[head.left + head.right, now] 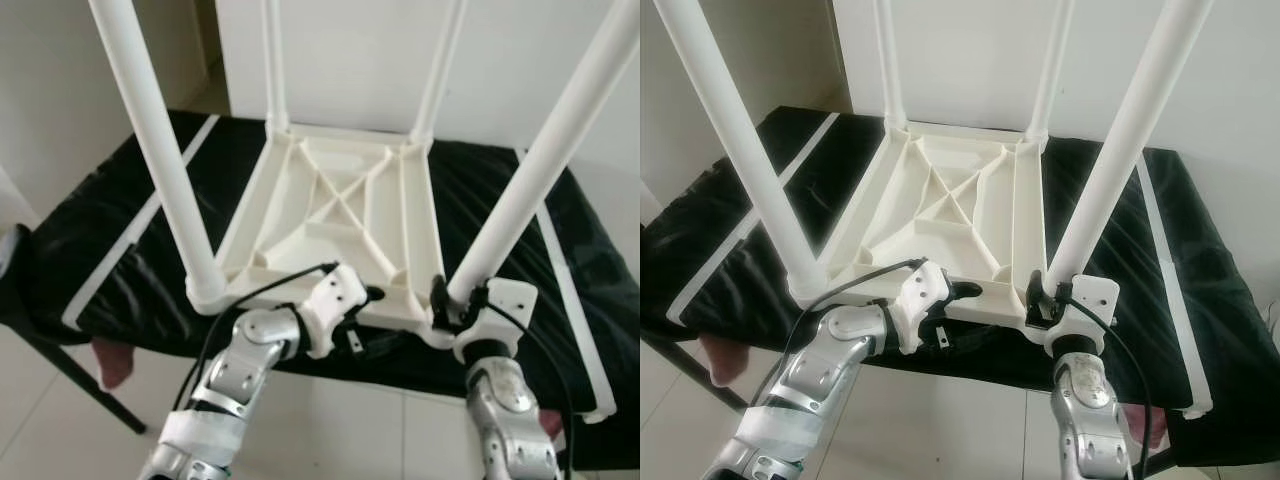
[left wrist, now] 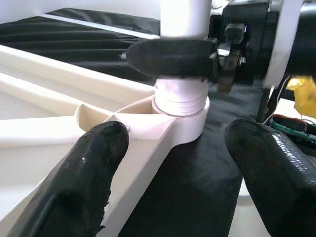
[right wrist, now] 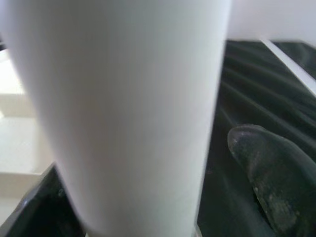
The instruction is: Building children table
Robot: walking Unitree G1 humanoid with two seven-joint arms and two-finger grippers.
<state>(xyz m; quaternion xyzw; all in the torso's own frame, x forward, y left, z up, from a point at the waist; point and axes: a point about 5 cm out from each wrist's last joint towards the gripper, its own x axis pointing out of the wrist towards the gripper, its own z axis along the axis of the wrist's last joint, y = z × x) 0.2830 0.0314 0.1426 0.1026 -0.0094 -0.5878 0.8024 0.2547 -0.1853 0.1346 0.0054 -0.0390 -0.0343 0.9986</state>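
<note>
Head cams look down; wrist cams close on near-right leg (image 2: pixel 181 94).

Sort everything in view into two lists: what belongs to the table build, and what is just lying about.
Job:
white plastic tabletop, upside down
four white tube legs, e.g. near-right leg
right gripper, around that leg's base
left gripper, open at the tabletop's near edge

Lying about:
black cot with white stripes, the work surface
red object under it
</note>
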